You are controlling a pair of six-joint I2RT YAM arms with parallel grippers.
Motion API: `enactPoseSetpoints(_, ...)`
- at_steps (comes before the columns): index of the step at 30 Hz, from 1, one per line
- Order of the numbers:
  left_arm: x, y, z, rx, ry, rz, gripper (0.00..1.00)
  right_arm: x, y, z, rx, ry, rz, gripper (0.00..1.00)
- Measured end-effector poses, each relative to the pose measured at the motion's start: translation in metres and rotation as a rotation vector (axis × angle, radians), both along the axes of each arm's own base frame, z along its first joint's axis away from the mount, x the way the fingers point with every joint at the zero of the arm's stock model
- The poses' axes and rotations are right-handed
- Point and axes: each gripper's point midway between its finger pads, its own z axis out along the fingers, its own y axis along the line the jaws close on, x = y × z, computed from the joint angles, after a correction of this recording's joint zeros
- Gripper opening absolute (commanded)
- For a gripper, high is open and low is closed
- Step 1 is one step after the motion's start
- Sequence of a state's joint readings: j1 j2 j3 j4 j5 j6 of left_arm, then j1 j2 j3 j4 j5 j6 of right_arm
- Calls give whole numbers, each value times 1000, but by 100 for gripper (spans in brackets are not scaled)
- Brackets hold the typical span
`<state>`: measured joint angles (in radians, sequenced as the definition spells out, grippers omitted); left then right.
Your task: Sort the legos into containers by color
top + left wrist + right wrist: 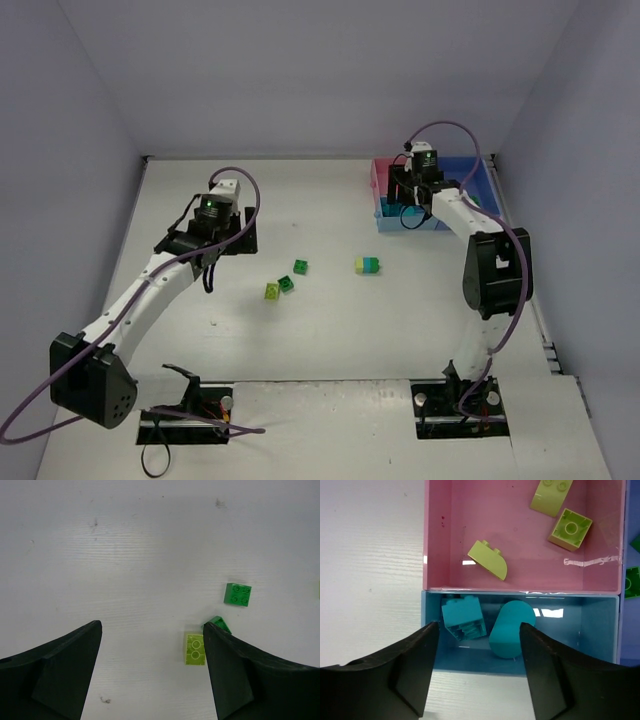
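my left gripper (228,230) hangs over the white table (330,340), left of three loose legos: a yellow-green brick (271,291) just beside a green brick (286,284), with a second green brick (300,266) near them. a yellow-green and cyan piece (367,265) lies farther right. my right gripper (408,200) hangs over the joined containers (470,180) at the far right.

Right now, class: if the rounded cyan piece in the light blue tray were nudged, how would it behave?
The rounded cyan piece looks like hard moulded plastic, so probably stiff and light. Its curved side suggests it could rock or roll, though the light blue tray should contain it.
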<state>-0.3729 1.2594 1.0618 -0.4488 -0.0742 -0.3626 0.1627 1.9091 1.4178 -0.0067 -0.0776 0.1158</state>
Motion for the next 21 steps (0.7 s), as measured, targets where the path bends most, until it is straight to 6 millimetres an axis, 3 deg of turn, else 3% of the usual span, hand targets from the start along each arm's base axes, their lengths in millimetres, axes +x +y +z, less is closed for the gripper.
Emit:
enactPoseSetpoints(4,-2,13,3,16,-17,42,76,-5,5,17,-5,-22,15,64)
enactPoseSetpoints(7,0,22,8,26,-43,71,76,-12,24,49,-5,-85,55,65)
enactPoseSetpoints(10,1,33,7,53,-51,95,76,-33,68,84,15,-158,148,66)
enactPoseSetpoints(13,1,40,6,80,-56,109,76,-66,121,101,48,-193,266,71)
enactPoseSetpoints(17,1,44,3,89,-74,121,76,-113,179,81,87,-137,389,75)
enactPoseSetpoints(21,-3,46,-7,98,-66,127,76,-139,206,40,72,-39,413,75)
